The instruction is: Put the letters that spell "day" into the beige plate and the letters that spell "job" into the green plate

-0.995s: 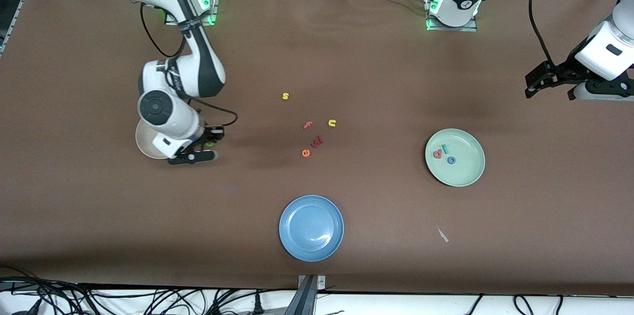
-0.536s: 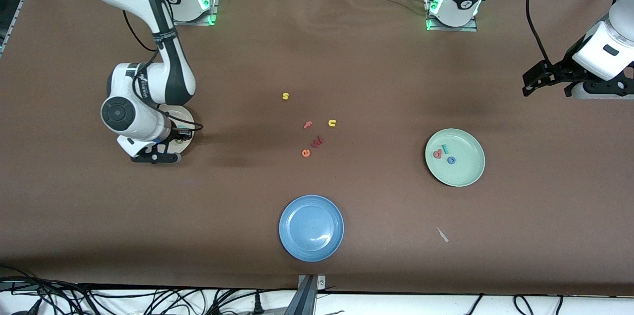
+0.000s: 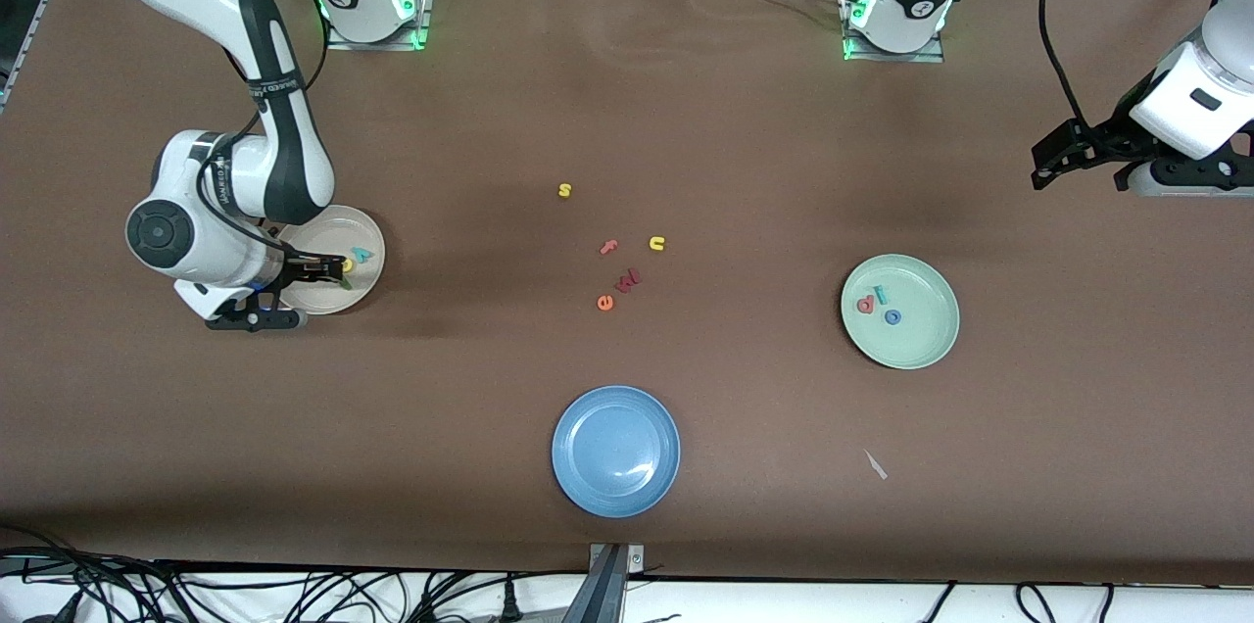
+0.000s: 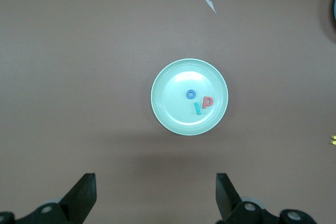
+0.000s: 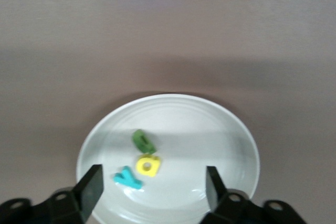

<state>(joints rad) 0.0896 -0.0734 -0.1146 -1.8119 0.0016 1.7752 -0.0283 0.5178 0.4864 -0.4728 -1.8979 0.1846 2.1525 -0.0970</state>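
Observation:
The beige plate [image 3: 338,226] lies toward the right arm's end of the table. In it are a teal "y" [image 5: 127,178], a yellow letter [image 5: 148,165] and a dark green letter [image 5: 143,141], close together. My right gripper [image 5: 153,184] hangs open over this plate [image 5: 231,129] with nothing between its fingers. The green plate [image 3: 921,341] holds a blue "o" [image 3: 892,316], a teal "j" [image 3: 880,294] and a salmon-pink letter [image 3: 865,306]. My left gripper [image 3: 1083,163] waits open, high over the table's edge at the left arm's end, looking down on the green plate [image 4: 173,77].
A blue plate [image 3: 615,450] sits near the front camera's edge. Loose letters lie mid-table: a yellow "s" [image 3: 564,191], pink "f" [image 3: 608,247], yellow "u" [image 3: 656,243], dark red "w" [image 3: 628,281] and orange "e" [image 3: 604,303]. A pale scrap [image 3: 875,464] lies nearer the front camera than the green plate.
My right gripper carried the dark green letter toward its own end of the table, over the beige plate, then opened; the letter is now in the plate. The left arm barely moved.

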